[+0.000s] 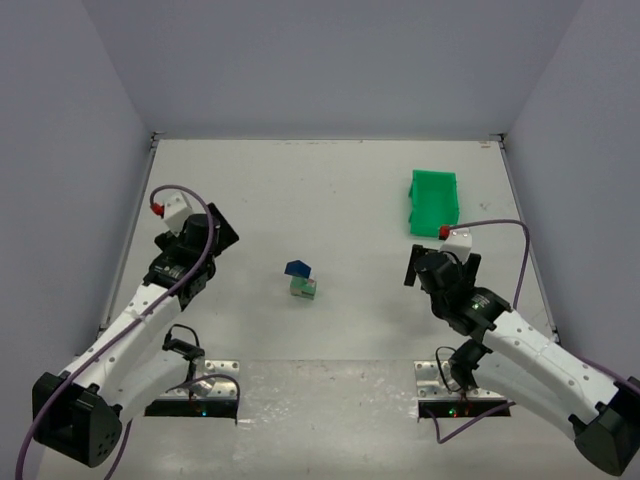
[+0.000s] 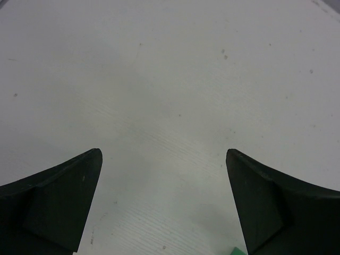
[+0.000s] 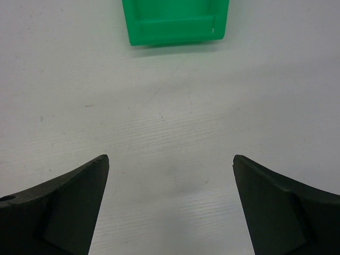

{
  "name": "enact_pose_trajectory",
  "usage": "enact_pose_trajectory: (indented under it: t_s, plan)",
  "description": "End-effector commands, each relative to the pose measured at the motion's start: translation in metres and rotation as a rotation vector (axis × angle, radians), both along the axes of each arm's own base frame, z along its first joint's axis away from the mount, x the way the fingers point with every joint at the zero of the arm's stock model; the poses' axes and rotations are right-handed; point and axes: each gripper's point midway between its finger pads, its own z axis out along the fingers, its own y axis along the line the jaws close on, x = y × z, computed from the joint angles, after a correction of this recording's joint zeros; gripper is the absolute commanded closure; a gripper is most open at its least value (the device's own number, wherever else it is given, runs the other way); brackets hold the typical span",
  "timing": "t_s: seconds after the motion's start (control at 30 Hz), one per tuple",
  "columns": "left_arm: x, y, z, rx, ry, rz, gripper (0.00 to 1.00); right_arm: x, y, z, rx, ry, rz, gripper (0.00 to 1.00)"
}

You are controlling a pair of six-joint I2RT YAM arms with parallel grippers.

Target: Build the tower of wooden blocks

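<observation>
Left gripper (image 2: pixel 163 154) fills the bottom of its wrist view: jaws wide apart, nothing between them, bare table (image 2: pixel 170 79) below. A green sliver (image 2: pixel 239 251) shows at that view's 5 o'clock edge, and we can't tell what it is. Right gripper (image 3: pixel 171 156) is the same, jaws spread and empty, with the bin (image 3: pixel 175 21) at 12 o'clock ahead of it, well apart. What shows of the bin there has no blocks in it. In the top view the tower (image 1: pixel 301 280) stands near mid-table, between the two arms. The wedge (image 1: pixel 298 268) sits on the green cube (image 1: pixel 302 288), touching it and looking upright. A pale patch shows low on the cube's right side. It's too small to say whether that's a tan block or just a lit face. From the tower, the left gripper is at 9 o'clock, the right gripper at 3 o'clock and the bin at 2 o'clock, and neither gripper is near the tower. We read this as the wedge cap already placed and both arms clear, so it's either end of build or a pause before fetching more. We see no loose blocks on the table. If more blocks turn up, the wedge must come off first, since nothing stacks on its slope. That means a gentle top-down pinch that doesn't nudge the cube.
</observation>
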Motion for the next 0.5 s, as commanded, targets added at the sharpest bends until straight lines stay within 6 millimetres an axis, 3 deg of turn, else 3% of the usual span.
enact_pose_trajectory:
  t_s: [0.0, 0.13, 0.47]
  plan:
    - [0.006, 0.004, 0.033, -0.045, -0.151, 0.038, 0.0, 0.0, -0.012, 0.015, 0.029, -0.042, -0.104, 0.01]
    - [0.007, -0.004, 0.03, -0.066, -0.174, -0.009, 0.0, 0.0, -0.012, 0.021, 0.042, -0.053, -0.119, 0.01]
    - [-0.004, 0.005, 0.037, -0.067, -0.212, 0.024, 0.0, -0.002, -0.015, 0.023, 0.057, -0.047, -0.164, 0.01]
